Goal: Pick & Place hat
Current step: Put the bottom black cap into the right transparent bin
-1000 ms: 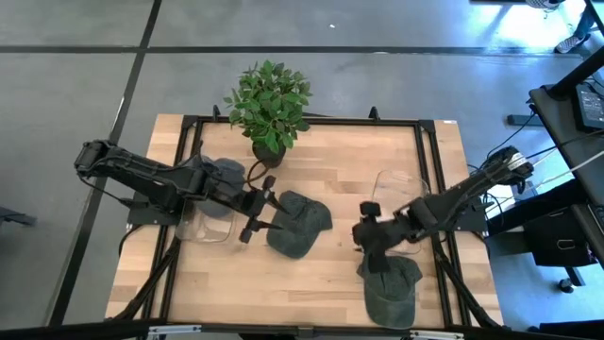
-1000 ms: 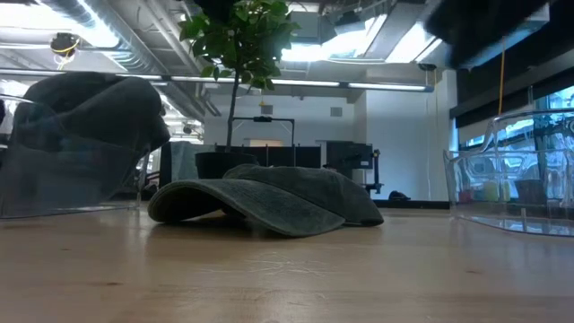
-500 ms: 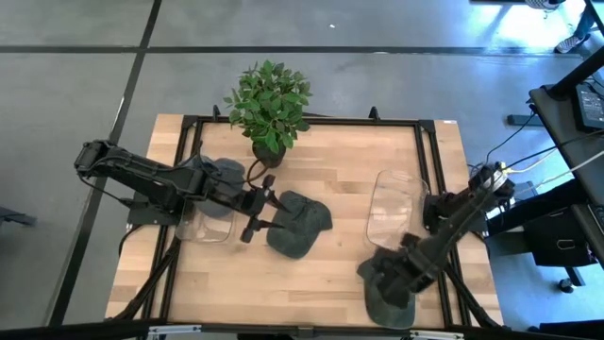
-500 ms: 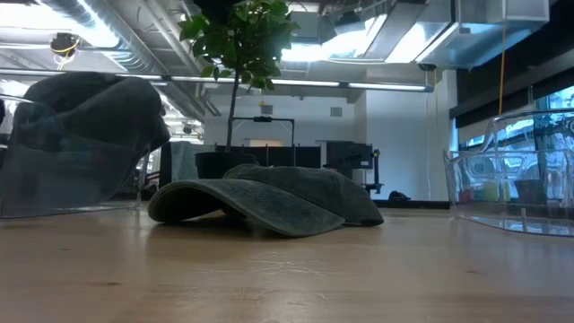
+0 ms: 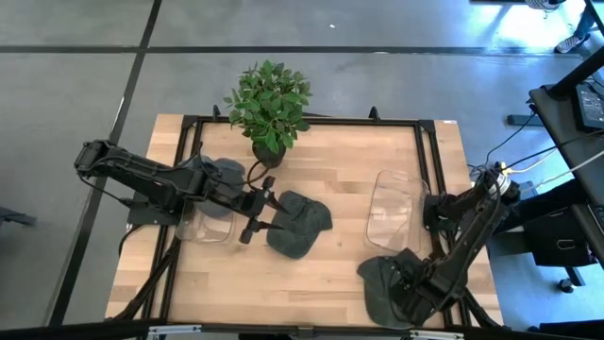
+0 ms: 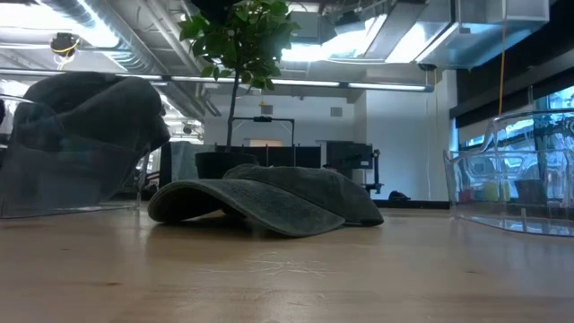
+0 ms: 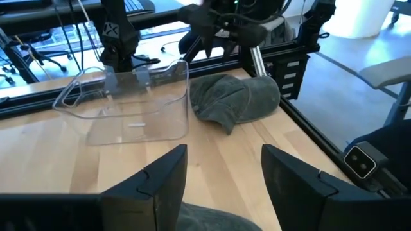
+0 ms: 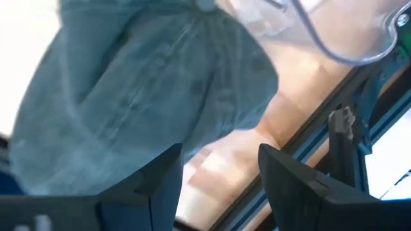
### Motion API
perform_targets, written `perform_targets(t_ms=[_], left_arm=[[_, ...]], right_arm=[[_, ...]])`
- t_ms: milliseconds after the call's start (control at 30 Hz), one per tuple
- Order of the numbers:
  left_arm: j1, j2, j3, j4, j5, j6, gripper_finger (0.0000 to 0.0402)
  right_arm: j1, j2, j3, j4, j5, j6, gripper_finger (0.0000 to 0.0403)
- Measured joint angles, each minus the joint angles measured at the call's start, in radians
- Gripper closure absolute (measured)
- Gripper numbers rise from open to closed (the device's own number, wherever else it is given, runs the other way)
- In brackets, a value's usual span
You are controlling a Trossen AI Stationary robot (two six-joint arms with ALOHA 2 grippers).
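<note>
Two dark green caps lie on the table. One cap (image 5: 298, 223) (image 6: 269, 201) rests crown up in the middle. My left gripper (image 5: 261, 213) (image 7: 225, 186) is open at its left edge, and a strip of that cap (image 7: 207, 220) shows between the fingers. The second cap (image 5: 382, 289) (image 7: 234, 102) lies at the near right corner. My right gripper (image 5: 408, 286) (image 8: 220, 183) is open above it, and the cap (image 8: 148, 96) fills the left of its wrist view. A third dark cap (image 5: 223, 174) (image 6: 85, 117) sits in the left clear bin.
A clear bin (image 5: 209, 227) stands at the left and another clear bin (image 5: 394, 202) (image 7: 131, 109) at the right, close to the right arm. A potted plant (image 5: 269, 104) stands at the far edge. A dark frame (image 5: 436, 179) rims the table.
My right arm has swung from the middle of the table toward the near right corner, bringing its gripper down over the second cap. The left arm and the middle cap have kept still.
</note>
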Motion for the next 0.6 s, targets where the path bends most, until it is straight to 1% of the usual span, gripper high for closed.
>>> perform_targets(t_ms=[100,200,300,433,600], left_arm=[[0.0,0.0,0.0,0.0,0.0,0.0,0.0207],[0.0,0.0,0.0,0.0,0.0,-0.001,0.0209],[0.0,0.0,0.0,0.0,0.0,-0.001,0.0209],[0.0,0.0,0.0,0.001,0.0,-0.002,0.0207],[0.0,0.0,0.0,0.001,0.0,-0.026,0.0206]], right_arm=[[0.007,-0.007,-0.049,0.032,0.001,0.003,0.0201],[0.009,-0.029,-0.114,0.111,0.001,-0.001,0.0201],[0.019,-0.074,-0.184,0.166,0.02,0.0,0.0201],[0.034,-0.136,-0.267,0.181,0.051,0.006,0.0201],[0.033,-0.178,-0.355,0.287,0.054,-0.058,0.0201]])
